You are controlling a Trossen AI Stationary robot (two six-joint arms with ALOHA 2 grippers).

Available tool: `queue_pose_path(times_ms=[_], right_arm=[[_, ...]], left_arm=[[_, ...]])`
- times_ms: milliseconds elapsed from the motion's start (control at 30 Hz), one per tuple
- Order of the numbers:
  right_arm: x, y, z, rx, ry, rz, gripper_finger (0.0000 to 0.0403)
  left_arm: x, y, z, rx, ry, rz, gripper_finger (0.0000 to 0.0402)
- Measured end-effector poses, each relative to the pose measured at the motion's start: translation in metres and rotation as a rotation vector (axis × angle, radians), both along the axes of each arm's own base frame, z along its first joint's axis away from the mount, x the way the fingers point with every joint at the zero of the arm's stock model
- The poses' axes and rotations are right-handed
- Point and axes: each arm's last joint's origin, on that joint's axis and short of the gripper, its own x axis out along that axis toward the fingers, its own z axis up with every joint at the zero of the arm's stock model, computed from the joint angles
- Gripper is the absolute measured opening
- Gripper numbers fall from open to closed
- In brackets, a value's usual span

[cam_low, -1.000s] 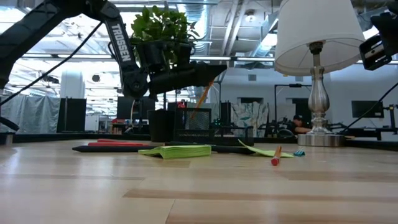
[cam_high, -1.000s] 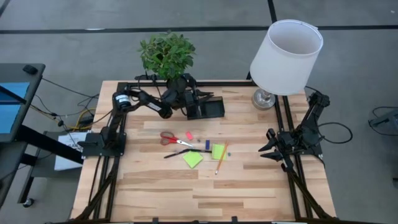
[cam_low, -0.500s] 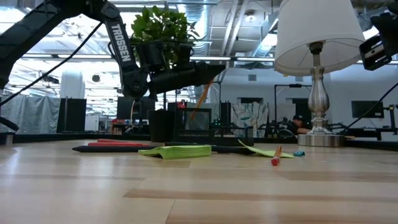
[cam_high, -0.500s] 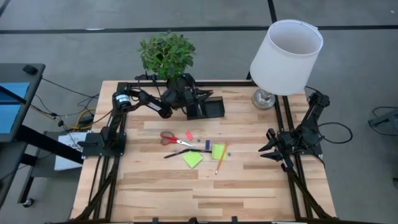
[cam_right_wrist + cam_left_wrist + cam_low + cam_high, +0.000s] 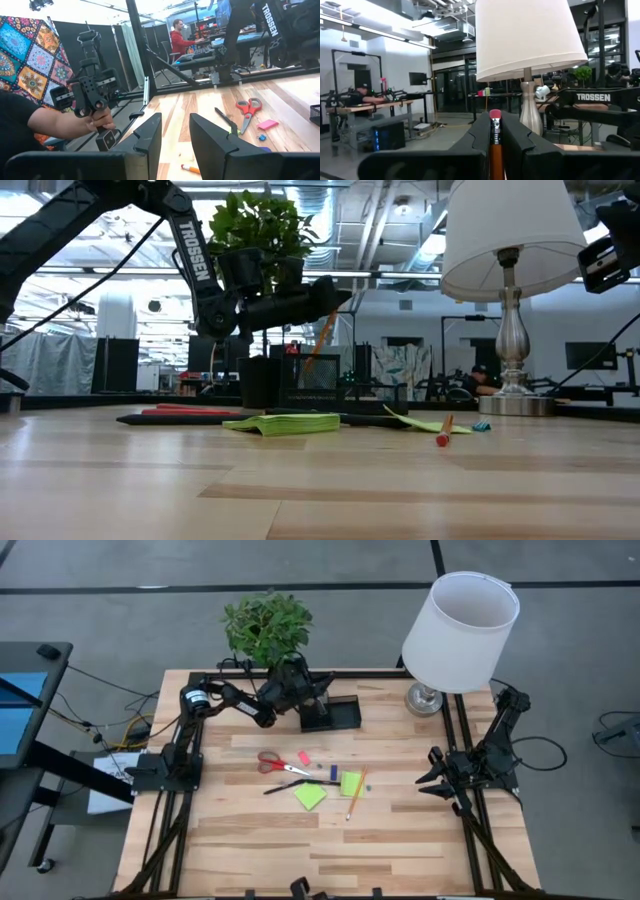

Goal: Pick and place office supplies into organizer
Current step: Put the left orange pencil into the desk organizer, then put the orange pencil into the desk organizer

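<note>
Pale wood planks make up your table (image 5: 250, 840), and from above you have the left gripper (image 5: 318, 692) hanging over the organizer (image 5: 335, 715) at the far edge, close under the plant (image 5: 268, 625). Loose supplies lie mid-table: the scissors (image 5: 275, 763), two sticky-note pads (image 5: 310, 796), a second pencil (image 5: 355, 795), a black pen (image 5: 290, 785). The right gripper (image 5: 432, 780) waits at the right edge, well apart from all of it. Your risk here is placement: if the left arm is off to one side, what it carries could miss the compartment and land on the wood.

At table height, you see the left gripper (image 5: 325, 298) raised above the organizer (image 5: 310, 392), with an orange pencil (image 5: 322, 340) slanting down from it. Judging by that tilt, a release from this height could let the pencil strike the wall, tip and fall outside.

From the left wrist, your fingers are closed tight on the pencil (image 5: 495, 145), eraser end up, lamp (image 5: 527, 37) beyond. The grip sits near one end, so I'd expect the shaft to swing if you move quickly.

From the right wrist, the jaws stand apart with nothing between them, scissors (image 5: 247, 110) ahead, and a person's hand (image 5: 97, 120) holds a controller beside the table.
</note>
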Motion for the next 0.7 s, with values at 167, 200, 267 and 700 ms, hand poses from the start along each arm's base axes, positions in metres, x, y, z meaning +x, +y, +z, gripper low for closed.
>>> queue_pose_path(times_ms=[167,200,267,700], right_arm=[[0.0,0.0,0.0001,0.0,0.0,0.0,0.0098],[0.0,0.0,-0.0001,-0.001,0.0,0.0,0.0098],[0.0,0.0,-0.0001,-0.001,0.0,0.0,0.0098],[0.0,0.0,0.0001,0.0,0.0,0.0,0.0098]], left_arm=[[0.0003,-0.0005,-0.0002,0.007,0.006,-0.014,0.0011],[0.0003,-0.0005,-0.0003,0.007,0.006,-0.013,0.0016],[0.0003,-0.0005,-0.0001,0.008,0.007,-0.012,0.003],[0.0009,-0.0019,-0.0003,0.048,0.025,-0.052,0.005]])
